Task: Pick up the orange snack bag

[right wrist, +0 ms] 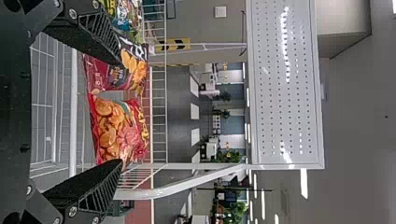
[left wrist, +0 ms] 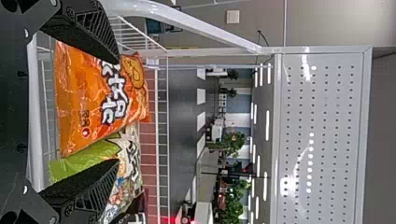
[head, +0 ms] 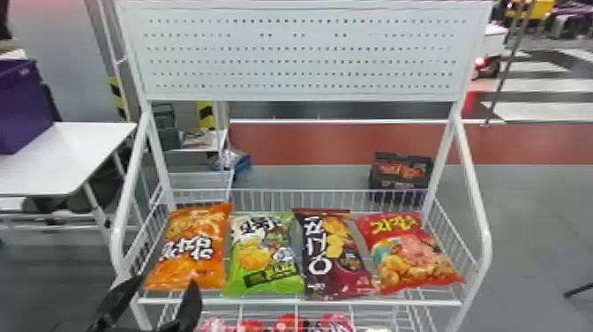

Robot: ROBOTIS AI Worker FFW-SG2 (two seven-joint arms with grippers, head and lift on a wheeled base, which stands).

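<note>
The orange snack bag (head: 192, 251) lies at the left end of the wire shelf, beside a green bag. My left gripper (head: 154, 293) is at the shelf's front left corner, just before the orange bag's near edge, its two fingers spread. In the left wrist view, the orange snack bag (left wrist: 93, 100) shows beyond the open left gripper (left wrist: 116, 112), with nothing held. My right gripper (right wrist: 116, 112) stands open in the right wrist view, facing the red bag and the maroon bag from a distance, holding nothing.
The green bag (head: 264, 254), maroon bag (head: 333, 254) and red bag (head: 410, 251) share the wire shelf with the orange one. White side rails (head: 485, 251) and a front bar (head: 309, 302) bound it. A white table (head: 66, 154) stands at the left; more packages (head: 289, 323) lie below.
</note>
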